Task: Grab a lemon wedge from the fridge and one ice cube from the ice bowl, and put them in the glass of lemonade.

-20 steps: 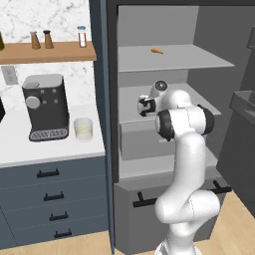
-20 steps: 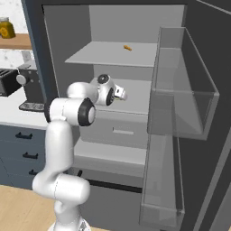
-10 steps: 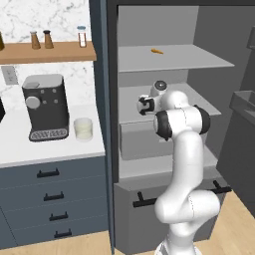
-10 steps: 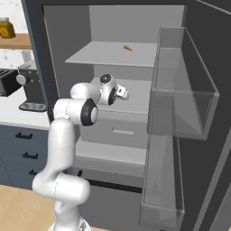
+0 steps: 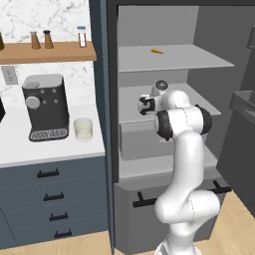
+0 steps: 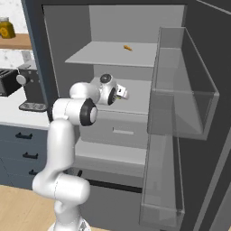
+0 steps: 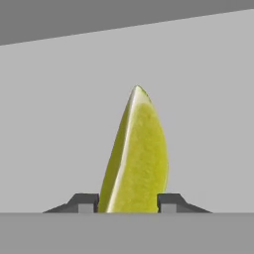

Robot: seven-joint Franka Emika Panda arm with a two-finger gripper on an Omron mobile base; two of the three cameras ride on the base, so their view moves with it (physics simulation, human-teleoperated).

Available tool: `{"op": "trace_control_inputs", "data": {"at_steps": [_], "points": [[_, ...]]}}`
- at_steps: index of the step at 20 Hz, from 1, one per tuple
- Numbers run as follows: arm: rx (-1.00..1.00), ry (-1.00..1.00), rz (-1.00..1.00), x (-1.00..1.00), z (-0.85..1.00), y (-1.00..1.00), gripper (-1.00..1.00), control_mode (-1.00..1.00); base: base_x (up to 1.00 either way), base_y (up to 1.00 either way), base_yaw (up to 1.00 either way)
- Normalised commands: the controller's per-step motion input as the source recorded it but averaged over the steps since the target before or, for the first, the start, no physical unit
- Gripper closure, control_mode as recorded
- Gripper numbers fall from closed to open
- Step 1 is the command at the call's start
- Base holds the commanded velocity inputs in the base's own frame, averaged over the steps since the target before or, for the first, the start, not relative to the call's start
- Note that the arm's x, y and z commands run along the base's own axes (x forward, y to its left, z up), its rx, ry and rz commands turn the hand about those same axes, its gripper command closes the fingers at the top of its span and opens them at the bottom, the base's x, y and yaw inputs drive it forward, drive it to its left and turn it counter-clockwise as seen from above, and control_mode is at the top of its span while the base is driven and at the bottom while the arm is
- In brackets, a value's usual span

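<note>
Pincer [image 7: 127, 202] clamped on the lemon wedge [image 7: 135, 156], both fingertips [image 7: 85, 202] touching it.

Glossy white robot arm [image 5: 185, 164] with rounded segments, dark joint bands and small dark grey fingers [image 7: 168, 202].

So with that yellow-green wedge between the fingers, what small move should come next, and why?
Probably draw the hand back out of the dark grey fridge. In the hand view the yellow-green lemon wedge sits between both dark fingers, which appear shut on it, and the pale glass tumbler of lemonade waits on the counter outside.
</note>
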Motion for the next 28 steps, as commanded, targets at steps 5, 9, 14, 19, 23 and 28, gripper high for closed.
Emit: {"op": "trace_control_inputs", "data": {"at_steps": [5, 9, 14, 19, 23, 28], "points": [[0.0, -0.32, 0.0, -0.81, 0.39, 0.0, 1.0, -1.0, 0.0, 0.0, 0.0], [0.0, -0.35, 0.0, -1.0, 0.48, 0.0, 1.0, -1.0, 0.0, 0.0, 0.0], [0.01, -0.05, -0.05, -1.0, 0.84, 0.0, 1.0, -1.0, 0.0, 0.0, 0.0], [0.09, 0.39, -0.11, -0.96, 1.0, 0.0, 1.0, -1.0, 0.0, 0.0, 0.0], [0.09, 0.61, -0.02, -1.0, 0.78, 0.0, 1.0, -1.0, 0.0, 0.0, 0.0], [0.0, 0.4, 0.0, -1.0, -0.13, 0.1, 1.0, -1.0, 0.0, 0.0, 0.0]]}}
